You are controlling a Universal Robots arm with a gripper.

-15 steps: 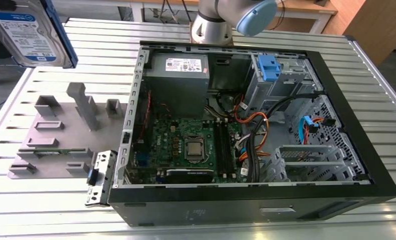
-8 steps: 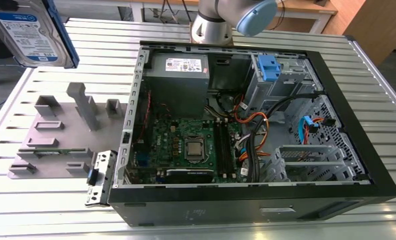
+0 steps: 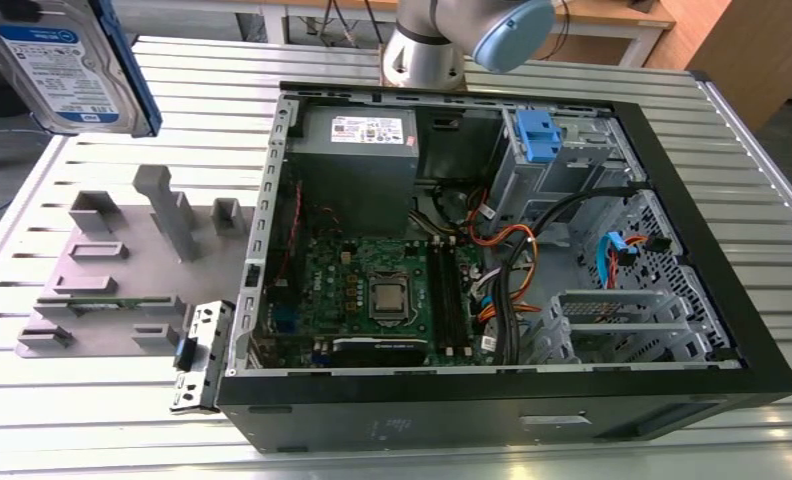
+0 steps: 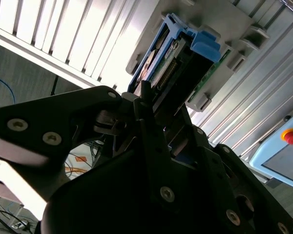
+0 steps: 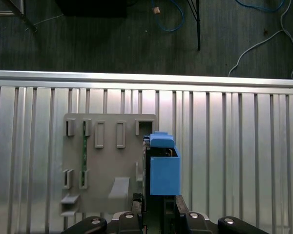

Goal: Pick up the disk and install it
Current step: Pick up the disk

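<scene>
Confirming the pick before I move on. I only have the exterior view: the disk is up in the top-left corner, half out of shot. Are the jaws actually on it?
Observer: Yes. In the second wrist view the jaws are shut on the disk, one on either side of it.
Operator: Which end is free?
Observer: The end with the blue tab points away from the jaws in both wrist views.
Operator: What's under it?
Observer: In the first wrist view the disk hangs over one edge of the grey holder plate on the slatted table.
</scene>
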